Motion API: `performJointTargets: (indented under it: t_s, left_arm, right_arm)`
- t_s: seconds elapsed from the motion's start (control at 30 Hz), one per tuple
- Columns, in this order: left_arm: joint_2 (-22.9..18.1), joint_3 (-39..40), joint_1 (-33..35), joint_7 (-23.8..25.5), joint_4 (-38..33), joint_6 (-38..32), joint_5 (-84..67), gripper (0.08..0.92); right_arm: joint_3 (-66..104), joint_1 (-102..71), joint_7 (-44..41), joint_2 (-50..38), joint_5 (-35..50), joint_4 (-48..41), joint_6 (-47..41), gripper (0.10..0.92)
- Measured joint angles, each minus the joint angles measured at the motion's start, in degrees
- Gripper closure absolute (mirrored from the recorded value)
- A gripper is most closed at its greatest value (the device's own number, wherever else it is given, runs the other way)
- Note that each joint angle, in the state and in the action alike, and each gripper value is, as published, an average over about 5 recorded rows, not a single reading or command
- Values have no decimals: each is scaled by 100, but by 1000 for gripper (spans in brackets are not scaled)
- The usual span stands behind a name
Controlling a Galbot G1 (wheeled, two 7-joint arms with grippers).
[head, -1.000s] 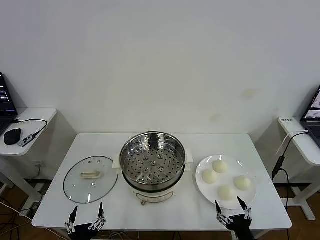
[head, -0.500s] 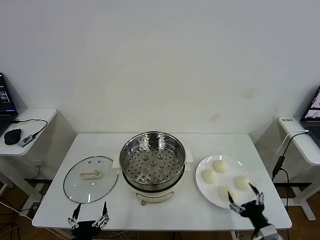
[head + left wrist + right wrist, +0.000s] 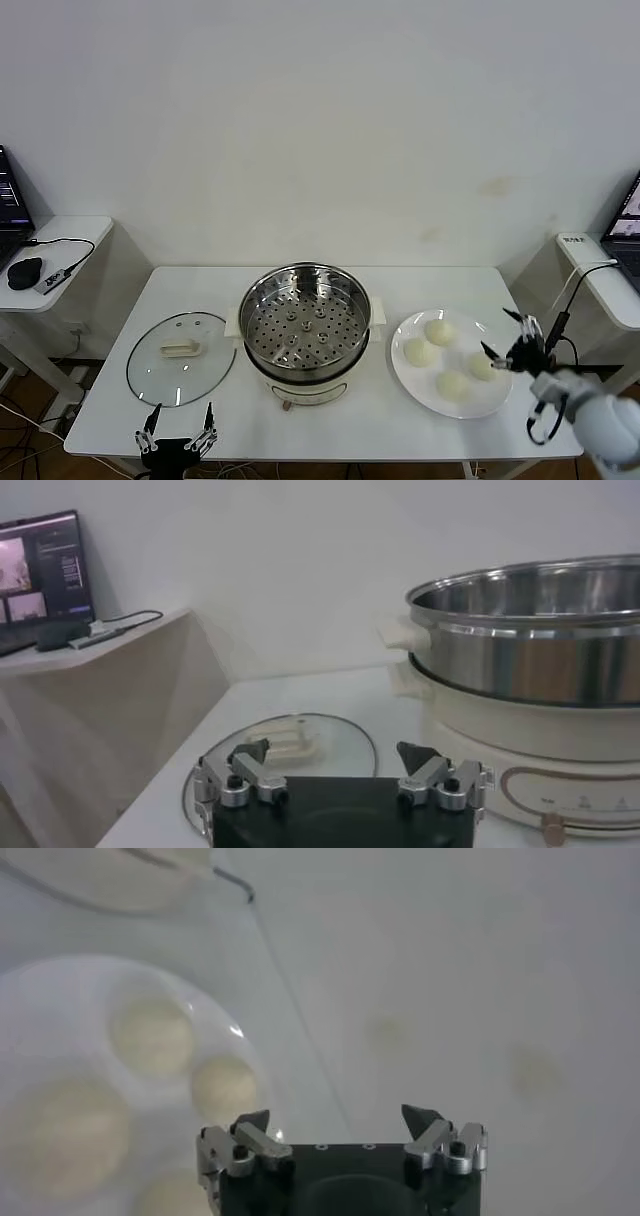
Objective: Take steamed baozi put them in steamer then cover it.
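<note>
The right gripper (image 3: 507, 340), jaws wide and empty, hangs at three o'clock of the white plate (image 3: 418, 380) bearing four steamed baozi (image 3: 484, 367); the steamer (image 3: 305, 325) stands uncovered, the cover (image 3: 181, 358) at its nine o'clock. Picking the first bun looks next, calling for descent; the left gripper (image 3: 178, 436) waits wide at the near table edge

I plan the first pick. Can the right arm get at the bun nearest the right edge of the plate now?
Probably yes: the right pincer is open beside that bun, above the plate rim, with nothing between them.
</note>
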Motion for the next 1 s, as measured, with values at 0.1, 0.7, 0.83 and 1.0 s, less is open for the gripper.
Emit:
performJointTargets:
  t_s: [0.1,0.7,0.83,1.0]
  left_arm:
    - [-9,14,-41,13,5,54,56,177]
    - [36,-12,-324,54,176,183,137,177]
    - [63,-50,-356,54,185,195,131,177]
    - [76,-75,-352,55,183,203,135,177]
  right_arm:
    - [-765,796,-439,-256,122,-315,-10,203]
    - [-5605,5007,-1853,-26,754,-2298,-218,203]
    - [-6174,5423,-1938,247,797,-2672,-279,203]
    - [-6679,5735,-2009,570,807,-3075,-336,203]
